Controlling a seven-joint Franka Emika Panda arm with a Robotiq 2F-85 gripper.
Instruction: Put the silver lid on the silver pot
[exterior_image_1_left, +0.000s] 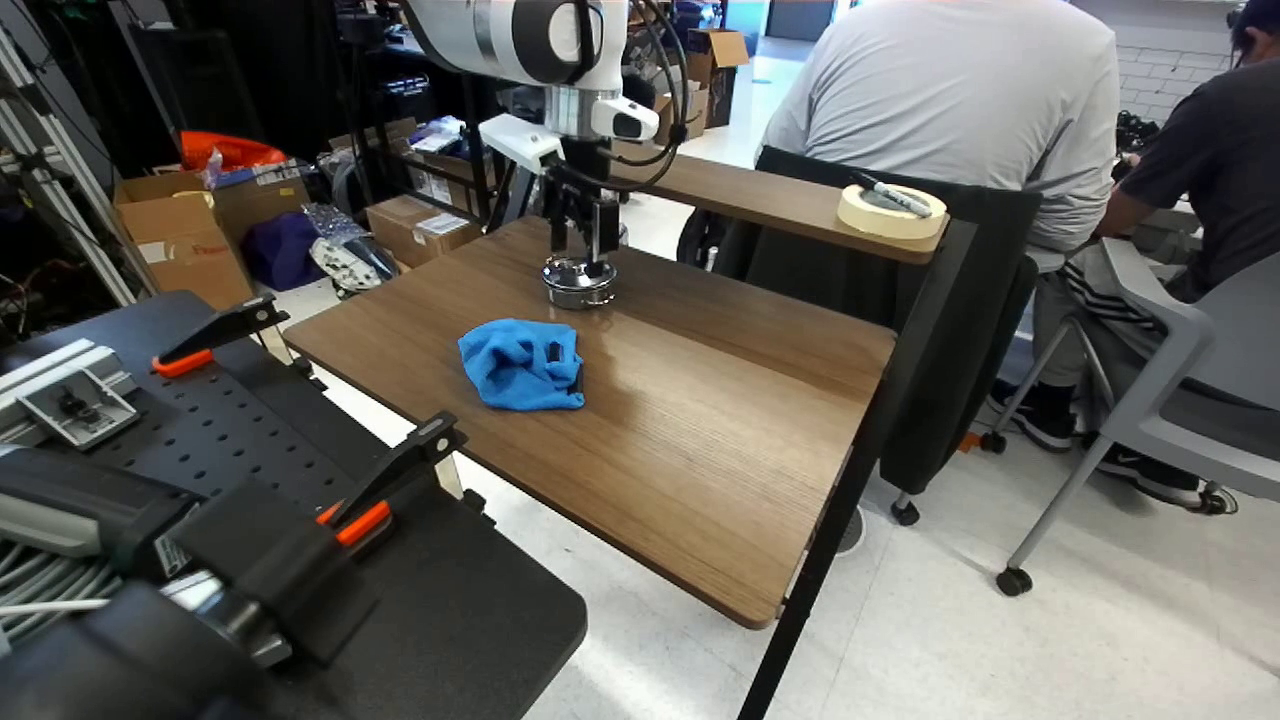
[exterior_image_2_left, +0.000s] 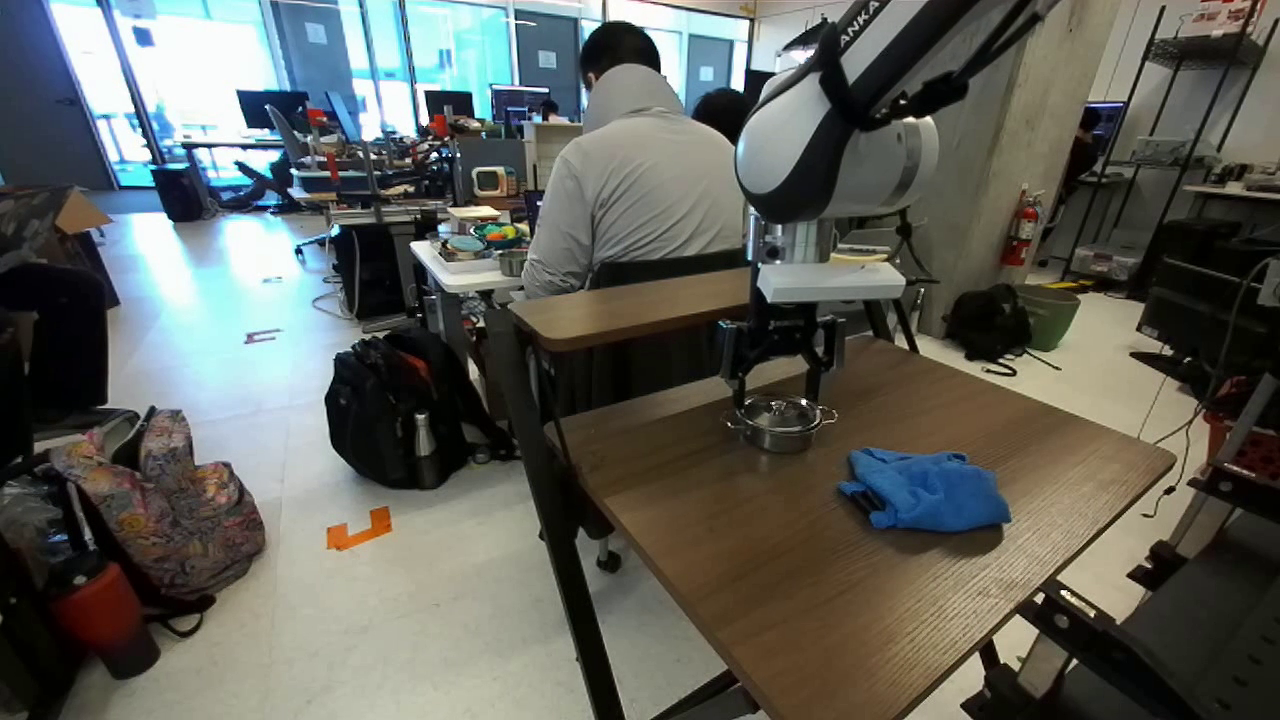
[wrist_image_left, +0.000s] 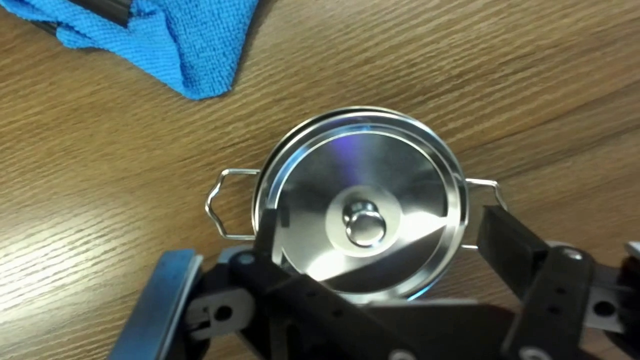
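Backing off cleanly from a covered pot

The lid (wrist_image_left: 362, 192) lies on the pot (exterior_image_2_left: 780, 440), knob (wrist_image_left: 366, 227) up, and the pot stands on the tabletop (exterior_image_2_left: 720, 560) near the blue cloth (exterior_image_2_left: 930, 490). The gripper (exterior_image_2_left: 775, 398) is spread wide and grasps nothing: its fingers (wrist_image_left: 265, 235) stand on either side of the knob, well apart from it. By the look of it, placing is done or all but done; what remains is to check the fit and leave without spoiling it.

Check first. In the wrist view a thin crescent of pot rim shows past the lid on the side toward the cloth. That may be a slight offset or merely the slant of the view; I cannot tell which. If it is off, a light nudge toward the cloth should do; a hard shove could slide the pot instead, as it looks light.

Then go straight up. In the wrist view one finger overlaps the lid's edge and the other comes close to a wire handle (wrist_image_left: 481, 181); whether either touches is unclear. Sideways travel or a wrist twist could hook the handle or tip the lid. Hold the present spread, rise slowly until the fingertips clear the knob, and only then swing away.
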